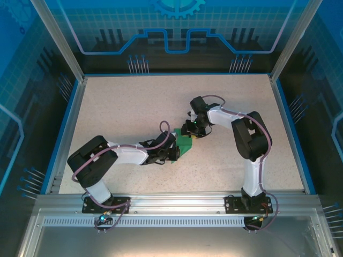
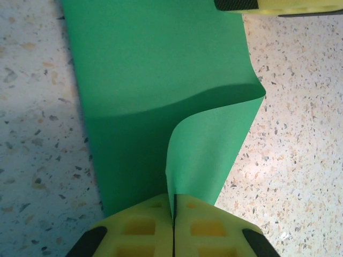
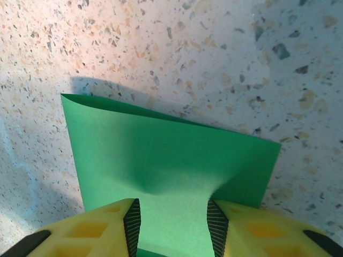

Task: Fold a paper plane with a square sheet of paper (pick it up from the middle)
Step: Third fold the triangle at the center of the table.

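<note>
Square sheet of paper (image 2: 155, 75) is laid on the worktop (image 2: 300, 134), one edge curled up and clamped in the left end effector (image 2: 173, 208). The right end effector (image 3: 174, 219) is rested on it, fingers apart. The sheet is seen folded in half, so part of the folding is judged done.

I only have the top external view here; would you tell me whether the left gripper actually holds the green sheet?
Observer: Yes, the left gripper is shut on a curled-up edge of the square sheet of paper.
Operator: Thank you. And how does the right one stand?
Observer: The right gripper has its jaws apart and rests on the sheet, which humps up between them.
</note>
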Action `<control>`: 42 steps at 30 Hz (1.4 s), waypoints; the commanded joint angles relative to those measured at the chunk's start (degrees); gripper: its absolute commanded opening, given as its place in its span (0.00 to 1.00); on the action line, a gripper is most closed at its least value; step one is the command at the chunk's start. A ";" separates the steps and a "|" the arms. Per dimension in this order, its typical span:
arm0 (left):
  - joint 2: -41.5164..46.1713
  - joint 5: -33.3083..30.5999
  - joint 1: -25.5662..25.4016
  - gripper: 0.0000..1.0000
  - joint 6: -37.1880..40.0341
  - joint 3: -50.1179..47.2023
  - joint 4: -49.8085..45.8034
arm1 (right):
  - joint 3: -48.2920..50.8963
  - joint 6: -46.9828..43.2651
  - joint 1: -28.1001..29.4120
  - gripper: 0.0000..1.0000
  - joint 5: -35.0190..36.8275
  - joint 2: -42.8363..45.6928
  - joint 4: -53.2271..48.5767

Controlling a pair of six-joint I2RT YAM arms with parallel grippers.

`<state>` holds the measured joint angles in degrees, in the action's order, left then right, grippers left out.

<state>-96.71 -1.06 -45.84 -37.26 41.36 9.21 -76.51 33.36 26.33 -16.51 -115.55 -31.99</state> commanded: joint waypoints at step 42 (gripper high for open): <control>0.99 -0.43 1.10 0.08 -1.68 -0.41 -0.73 | 9.28 -2.09 3.54 0.43 2.28 14.72 0.25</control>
<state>-95.24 -1.28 -45.19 -40.29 40.25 9.63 -69.08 32.38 28.69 -15.46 -102.06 -30.48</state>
